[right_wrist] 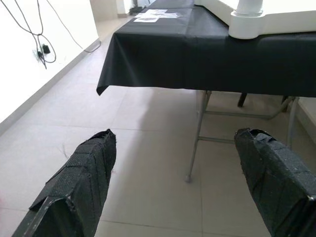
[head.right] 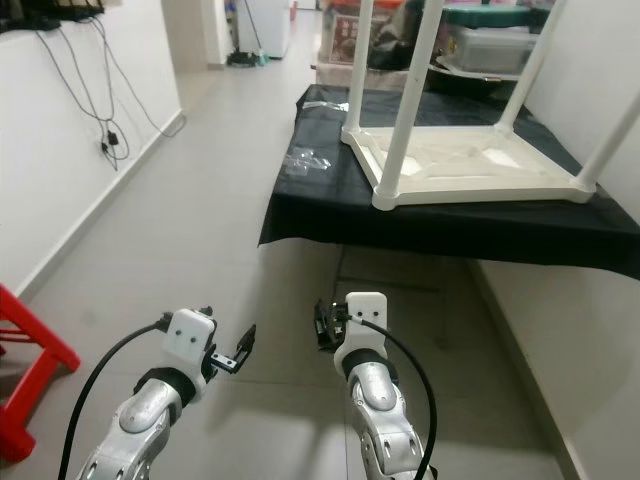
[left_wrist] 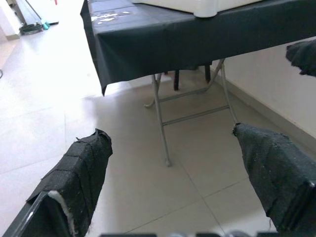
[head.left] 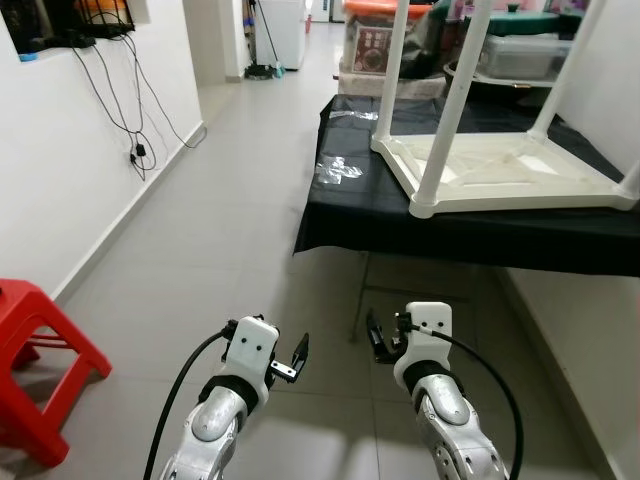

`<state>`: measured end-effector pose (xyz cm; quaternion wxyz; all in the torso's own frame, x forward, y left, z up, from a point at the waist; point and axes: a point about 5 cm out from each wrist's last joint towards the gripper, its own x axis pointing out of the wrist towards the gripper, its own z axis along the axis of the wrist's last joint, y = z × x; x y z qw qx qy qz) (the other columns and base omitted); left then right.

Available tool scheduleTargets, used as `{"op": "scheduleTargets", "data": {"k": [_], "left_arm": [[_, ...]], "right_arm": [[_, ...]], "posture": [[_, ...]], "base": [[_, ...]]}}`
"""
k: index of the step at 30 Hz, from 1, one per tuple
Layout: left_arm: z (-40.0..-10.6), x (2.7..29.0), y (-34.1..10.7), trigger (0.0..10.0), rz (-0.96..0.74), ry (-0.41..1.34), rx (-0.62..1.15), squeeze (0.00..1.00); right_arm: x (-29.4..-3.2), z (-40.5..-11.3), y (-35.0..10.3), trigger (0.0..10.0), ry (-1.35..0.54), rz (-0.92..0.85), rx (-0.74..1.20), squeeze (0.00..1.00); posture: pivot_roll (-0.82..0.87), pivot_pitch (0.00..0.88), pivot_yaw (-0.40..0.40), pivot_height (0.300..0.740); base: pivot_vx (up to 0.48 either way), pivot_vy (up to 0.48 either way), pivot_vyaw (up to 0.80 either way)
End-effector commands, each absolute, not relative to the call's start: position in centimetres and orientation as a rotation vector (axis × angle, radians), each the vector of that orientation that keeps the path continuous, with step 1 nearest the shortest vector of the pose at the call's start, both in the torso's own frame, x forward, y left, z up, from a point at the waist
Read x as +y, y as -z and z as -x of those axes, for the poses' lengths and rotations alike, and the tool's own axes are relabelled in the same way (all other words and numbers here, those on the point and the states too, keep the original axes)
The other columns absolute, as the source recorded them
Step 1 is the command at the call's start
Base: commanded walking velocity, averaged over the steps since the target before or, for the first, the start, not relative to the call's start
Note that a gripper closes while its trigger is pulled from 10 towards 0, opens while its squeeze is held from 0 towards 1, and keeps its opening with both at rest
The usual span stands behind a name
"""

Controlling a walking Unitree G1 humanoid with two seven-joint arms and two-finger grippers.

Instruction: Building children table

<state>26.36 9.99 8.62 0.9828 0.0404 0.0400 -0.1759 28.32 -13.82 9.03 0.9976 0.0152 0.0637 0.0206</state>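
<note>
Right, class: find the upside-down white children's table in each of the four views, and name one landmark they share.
Left eye view: white table upper right, legs up.
Right eye view: upper right, likewise.
Left wrist view: one corner at the top edge.
Right wrist view: one leg base at the top right.
Shared landmark: the black tablecloth beneath it.

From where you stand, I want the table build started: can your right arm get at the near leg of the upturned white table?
Probably not yet. The right gripper hangs low and open over the floor, short of the black-draped table. The near leg stands above its edge; nothing blocks the way.
</note>
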Motion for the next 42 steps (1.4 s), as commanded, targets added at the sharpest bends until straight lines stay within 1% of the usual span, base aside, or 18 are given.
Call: {"op": "scheduleTargets", "data": {"k": [1, 42], "left_arm": [[-26.24, 9.81, -8.6, 10.0, -0.081, 0.36, 0.078, 0.0], [-26.18, 9.67, -8.52, 10.0, -0.078, 0.378, 0.077, 0.0]], "right_arm": [[-14.02, -28.18, -8.99, 10.0, -0.033, -0.026, 0.136, 0.0], [-14.01, -28.2, -9.15, 10.0, -0.037, -0.037, 0.123, 0.0]], "posture": [[0.03, 0.0, -0.031, 0.74], [0.03, 0.0, -0.031, 0.74]], "base": [[0.251, 0.0, 0.0], [0.282, 0.0, 0.0]]}}
